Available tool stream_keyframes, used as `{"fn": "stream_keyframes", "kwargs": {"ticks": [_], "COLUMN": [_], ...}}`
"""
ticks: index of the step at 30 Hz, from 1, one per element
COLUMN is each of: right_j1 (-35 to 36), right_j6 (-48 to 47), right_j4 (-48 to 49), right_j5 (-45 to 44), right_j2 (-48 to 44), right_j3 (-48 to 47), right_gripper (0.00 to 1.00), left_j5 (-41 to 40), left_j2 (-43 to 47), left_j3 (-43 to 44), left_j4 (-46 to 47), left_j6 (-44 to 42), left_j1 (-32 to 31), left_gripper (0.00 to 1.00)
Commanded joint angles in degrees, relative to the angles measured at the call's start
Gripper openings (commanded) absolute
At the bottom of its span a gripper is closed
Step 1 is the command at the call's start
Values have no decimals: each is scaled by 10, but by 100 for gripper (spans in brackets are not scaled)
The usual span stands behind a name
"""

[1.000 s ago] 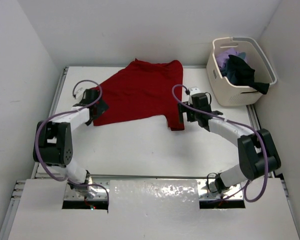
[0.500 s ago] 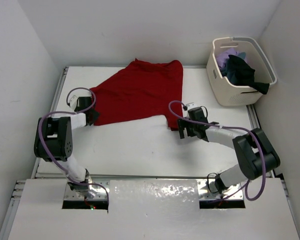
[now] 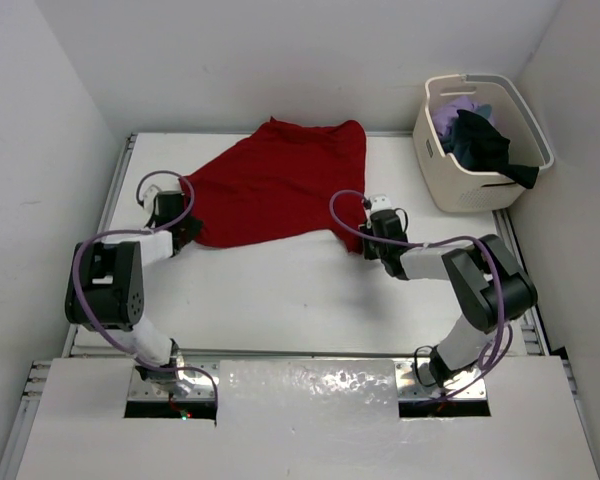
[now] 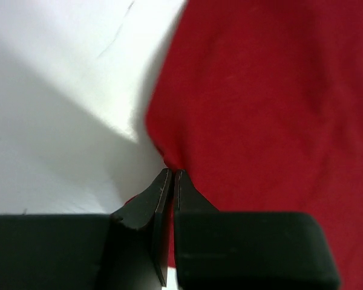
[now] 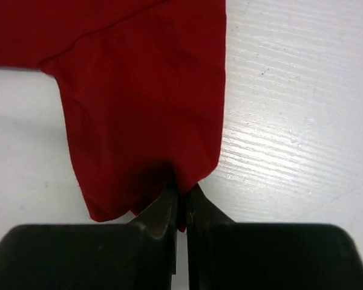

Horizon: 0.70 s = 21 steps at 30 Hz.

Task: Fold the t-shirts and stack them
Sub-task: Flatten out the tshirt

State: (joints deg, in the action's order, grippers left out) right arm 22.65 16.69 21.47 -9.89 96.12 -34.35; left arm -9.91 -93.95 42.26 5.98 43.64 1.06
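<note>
Two grips confirmed on the red t-shirt [image 3: 280,180], spread on the far half of the table [image 3: 280,290]. The left gripper [image 4: 172,173] pinches its left corner and the right gripper [image 5: 181,192] pinches its right sleeve end. Other t-shirts [image 3: 475,135] sit in the basket [image 3: 470,192].

No readable text, labels, brands, numbers or signs in any view; red t-shirt [image 3: 280,185] at the tips of the left gripper [image 4: 172,174] and the right gripper [image 5: 181,196] is plain cloth, cream basket [image 3: 470,192] well beyond the right gripper shows no legible marking
</note>
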Motion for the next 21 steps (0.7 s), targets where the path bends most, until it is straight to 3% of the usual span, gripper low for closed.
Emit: {"fn": "stream_keyframes", "kwargs": {"ticks": [1, 3, 9, 14, 21], "right_j1": [2, 3, 2, 3, 4], "right_j6": [-20, -38, -122, -209, -342], "right_j4": [46, 87, 49, 37, 47], "right_j5": [-11, -8, -82, -160, -145], "right_j2": [-10, -27, -80, -175, -342], "right_j3": [-4, 4, -24, -40, -82], "right_gripper": [0, 0, 0, 0, 0], "left_j5": [2, 2, -5, 2, -28], "left_j2": [54, 62, 131, 195, 337], "left_j3": [17, 27, 39, 70, 149], "left_j4": [47, 49, 61, 75, 77], "left_j6": [-13, -14, -30, -46, -99], "left_j1": [-5, -5, -23, -32, -40], "left_gripper": [0, 0, 0, 0, 0]}}
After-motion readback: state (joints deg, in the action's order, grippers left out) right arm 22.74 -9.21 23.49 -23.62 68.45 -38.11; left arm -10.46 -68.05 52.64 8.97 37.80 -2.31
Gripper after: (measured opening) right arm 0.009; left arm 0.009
